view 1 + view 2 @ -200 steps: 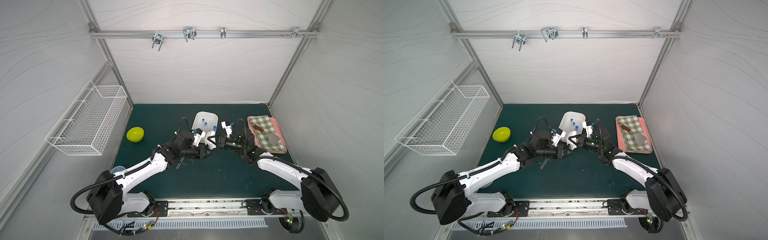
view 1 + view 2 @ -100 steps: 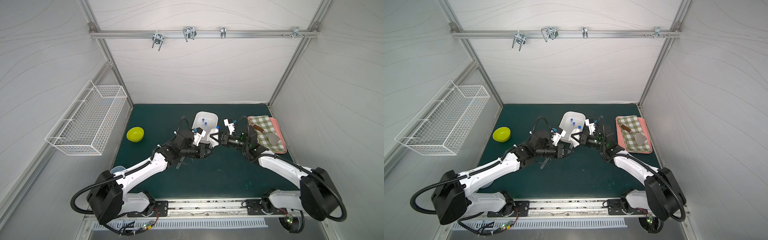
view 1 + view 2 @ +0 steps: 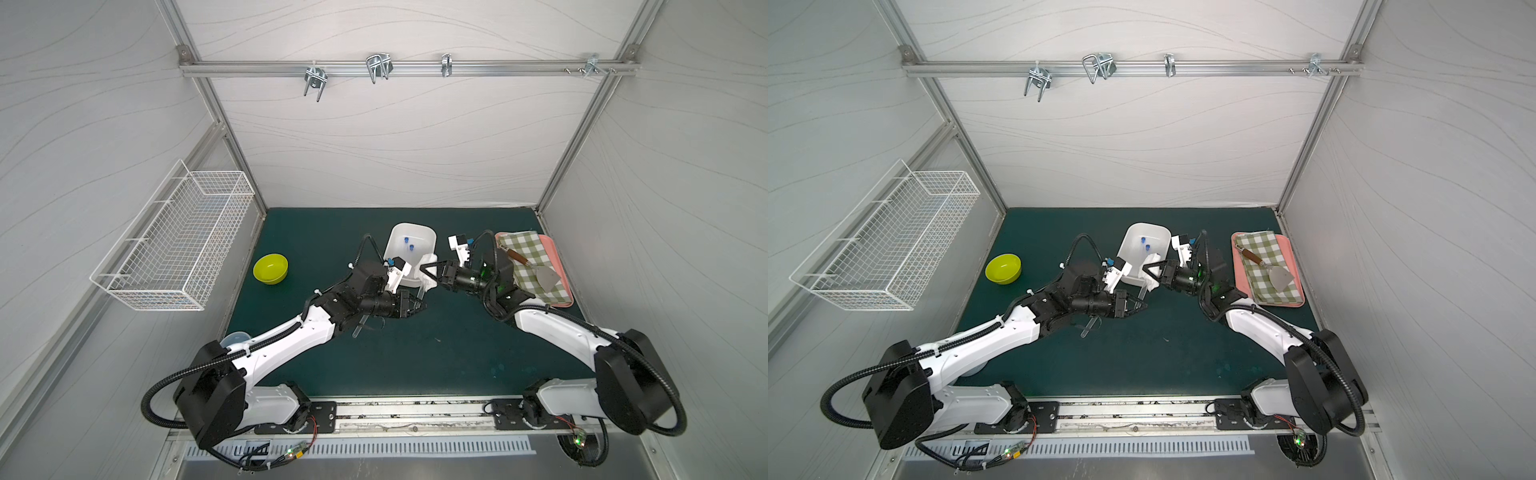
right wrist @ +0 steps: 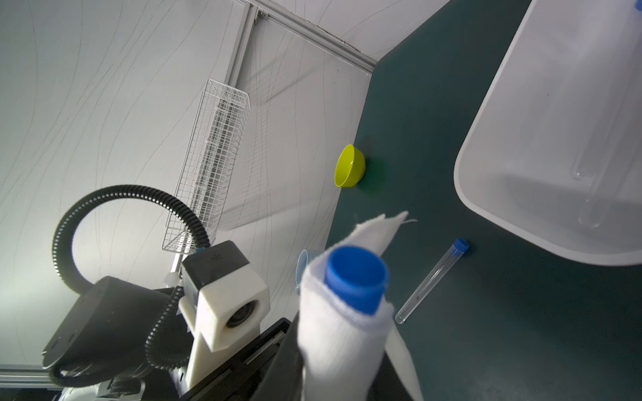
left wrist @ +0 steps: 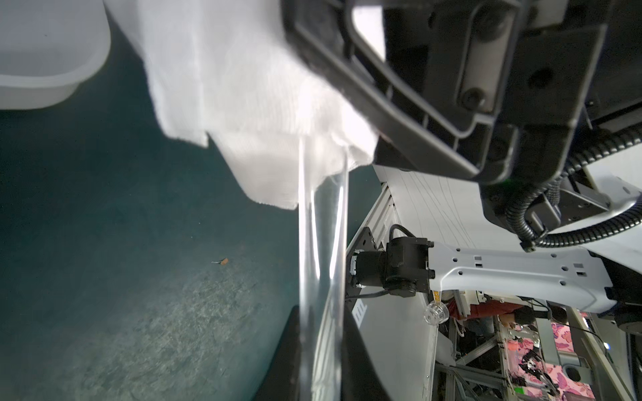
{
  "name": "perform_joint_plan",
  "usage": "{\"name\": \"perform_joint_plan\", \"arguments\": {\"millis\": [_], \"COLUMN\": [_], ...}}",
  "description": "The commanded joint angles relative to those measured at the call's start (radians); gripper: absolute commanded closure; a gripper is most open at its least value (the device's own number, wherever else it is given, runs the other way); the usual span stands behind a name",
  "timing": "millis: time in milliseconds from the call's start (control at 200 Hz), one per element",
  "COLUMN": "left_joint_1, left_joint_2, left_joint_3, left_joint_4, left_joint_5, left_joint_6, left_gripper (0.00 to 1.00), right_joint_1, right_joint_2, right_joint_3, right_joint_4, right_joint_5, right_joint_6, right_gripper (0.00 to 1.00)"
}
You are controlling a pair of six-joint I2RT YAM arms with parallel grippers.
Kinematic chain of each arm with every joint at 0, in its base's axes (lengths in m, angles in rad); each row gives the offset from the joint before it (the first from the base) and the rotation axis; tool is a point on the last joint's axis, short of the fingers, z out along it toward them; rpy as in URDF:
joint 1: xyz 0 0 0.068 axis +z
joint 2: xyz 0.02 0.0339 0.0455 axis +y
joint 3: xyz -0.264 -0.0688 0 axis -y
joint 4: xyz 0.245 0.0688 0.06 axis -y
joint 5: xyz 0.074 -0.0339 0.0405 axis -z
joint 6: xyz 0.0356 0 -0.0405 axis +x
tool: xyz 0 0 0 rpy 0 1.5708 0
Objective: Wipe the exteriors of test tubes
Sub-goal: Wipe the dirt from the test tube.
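I read the left gripper [image 3: 420, 306] clenched on the bottom end of one test tube [image 5: 321, 243], held off the green mat [image 3: 415, 353] just beside the white tub [image 3: 392, 249]. The right gripper [image 3: 428, 274] grasps the white cloth [image 5: 243, 104], wrapped round that tube's blue cap [image 4: 356, 277]. Another tube [image 4: 430, 281] lies on the mat; two more tubes [image 3: 406, 240] sit in the tub.

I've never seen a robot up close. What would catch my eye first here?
The mid-table action comes first: the left tool grips a clear test tube, while the right tool pinches a white cloth wrapped round its blue-capped end. Behind them a white tub holds two more tubes, and a bright yellow bowl sits on the mat's left.
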Motion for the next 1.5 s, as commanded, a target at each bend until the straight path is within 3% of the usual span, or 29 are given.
{"name": "perform_joint_plan", "arguments": {"millis": [0,235,485,715,890,1121,1231,1496], "left_joint_1": [-0.002,0.000,-0.002,-0.001,0.000,0.004,0.004,0.004], "left_joint_2": [-0.024,-0.015,-0.030,-0.029,-0.033,-0.017,-0.011,-0.028], "left_joint_3": [0.030,0.032,-0.010,-0.017,-0.001,0.021,0.032,0.013], "left_joint_4": [0.073,0.081,0.110,0.103,0.084,0.068,0.057,0.051], "left_joint_5": [0.024,0.027,0.032,0.037,0.028,0.018,0.023,0.024], "left_joint_6": [0.010,0.004,-0.027,-0.022,-0.006,0.015,0.023,0.019], "left_gripper": [0.91,0.91,0.91,0.91,0.91,0.91,0.91,0.91], "right_joint_1": [0.074,0.097,-0.070,-0.113,-0.076,0.106,0.140,-0.037], "right_joint_2": [-0.044,-0.055,0.014,0.065,0.049,-0.048,-0.069,-0.040], "right_joint_3": [-0.052,-0.070,0.001,0.066,0.016,-0.076,-0.111,-0.033], "right_joint_4": [-0.027,-0.036,-0.007,-0.002,0.057,0.000,0.001,-0.038], "right_joint_5": [0.069,0.100,0.009,-0.026,-0.031,0.081,0.114,0.034], "right_joint_6": [0.001,-0.003,-0.016,-0.026,0.032,0.040,0.052,-0.009], "right_gripper": [0.76,0.76,0.76,0.76,0.76,0.76,0.76,0.76]}}
